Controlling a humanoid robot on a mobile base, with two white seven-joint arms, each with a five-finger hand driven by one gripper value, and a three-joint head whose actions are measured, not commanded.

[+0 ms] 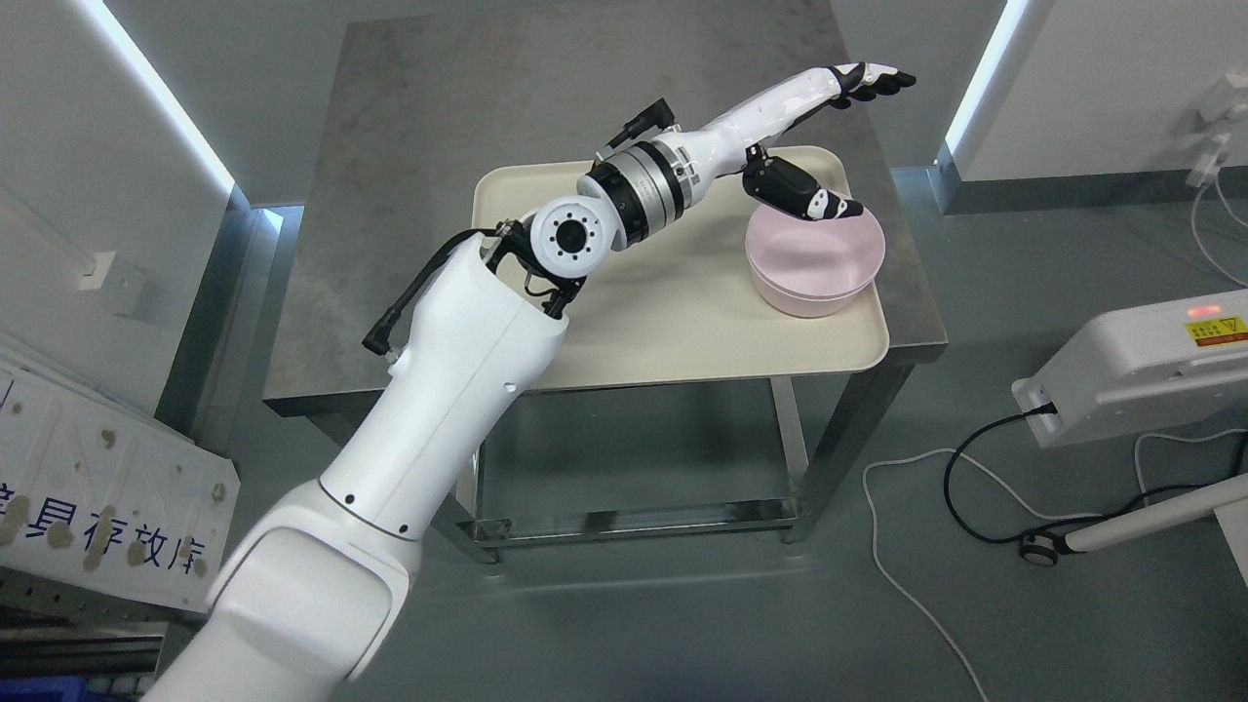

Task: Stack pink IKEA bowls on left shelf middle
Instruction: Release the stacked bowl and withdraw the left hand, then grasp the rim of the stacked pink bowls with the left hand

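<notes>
A pink bowl (815, 265), perhaps a nested pair, sits at the right end of a cream tray (682, 322) on a grey metal table (429, 127). My left arm reaches in from the lower left across the tray. Its hand (829, 136) hovers over the bowl's far rim with fingers (877, 78) stretched straight out past the tray and the thumb (809, 195) hanging down over the bowl's rim. Nothing is held. Part of a shelf unit shows at the lower left, but the right arm is out of view.
The table's right edge runs close beside the bowl. A white device (1141, 375) with a black cable (975, 487) and a white cable lies on the floor at right. A white printed panel (97, 487) leans at the lower left.
</notes>
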